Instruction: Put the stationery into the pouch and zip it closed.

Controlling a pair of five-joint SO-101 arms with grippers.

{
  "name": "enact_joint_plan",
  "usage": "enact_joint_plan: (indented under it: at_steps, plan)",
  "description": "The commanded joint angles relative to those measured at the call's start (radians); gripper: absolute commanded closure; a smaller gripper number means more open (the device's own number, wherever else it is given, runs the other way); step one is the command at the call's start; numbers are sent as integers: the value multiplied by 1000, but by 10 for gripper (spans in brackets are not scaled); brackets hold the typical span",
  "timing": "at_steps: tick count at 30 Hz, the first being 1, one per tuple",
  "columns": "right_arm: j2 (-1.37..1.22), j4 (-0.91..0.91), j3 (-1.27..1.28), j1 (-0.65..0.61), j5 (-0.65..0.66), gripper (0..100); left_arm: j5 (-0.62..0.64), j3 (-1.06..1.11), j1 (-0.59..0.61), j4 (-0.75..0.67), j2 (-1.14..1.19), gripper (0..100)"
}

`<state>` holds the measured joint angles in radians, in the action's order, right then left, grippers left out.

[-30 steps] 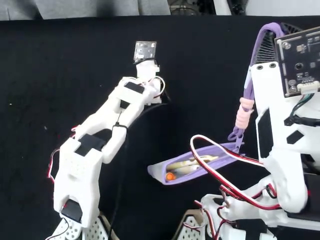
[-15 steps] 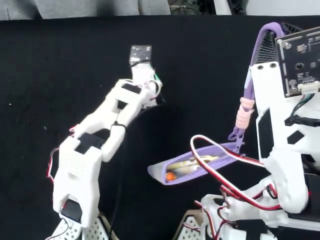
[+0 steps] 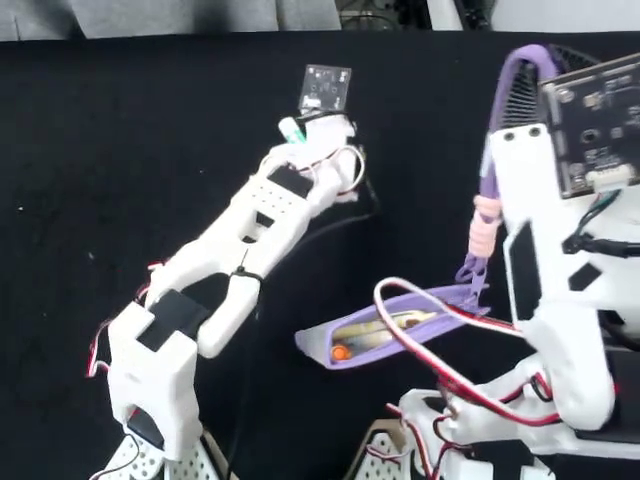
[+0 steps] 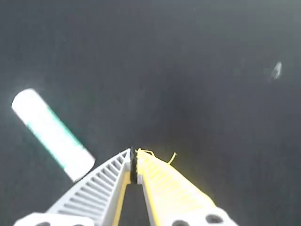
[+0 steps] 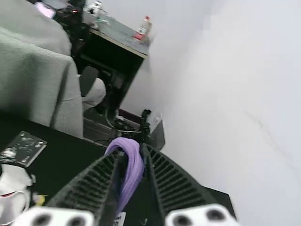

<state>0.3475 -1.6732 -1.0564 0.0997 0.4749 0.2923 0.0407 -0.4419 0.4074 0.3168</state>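
Office-like room: cluttered desk, white wall.

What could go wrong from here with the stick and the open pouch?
1. The left gripper is shut with the white-and-green stick lying beside it, outside its grip; moving in like this could knock or roll the stick away.
2. The right gripper holds the pouch up by its strap. The open mouth slopes down, so the orange-tipped item at the low end could slide out.

Black tablecloth, grey cloth behind
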Motion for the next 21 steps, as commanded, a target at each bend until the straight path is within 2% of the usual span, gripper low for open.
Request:
enact_joint_plan:
  at_steps: [1, 3, 7, 9, 14, 21]
  plan:
    - [1, -23, -27, -92, 14, 986, -5, 8, -7, -219, 71, 970]
    - [2, -23, -27, -101, 14, 986, -5, -13, 13, -261, 150, 970]
    - [2, -23, -27, -101, 14, 986, -3, -116, 73, -249, 316, 971]
    - [2, -23, -27, -101, 14, 986, -3, -179, 84, -176, 376, 971]
    - [2, -25, -27, -101, 14, 986, -3, -306, 88, 118, 385, 971]
    - [2, -25, -27, -101, 15, 986, -2, -334, 119, 315, 382, 971]
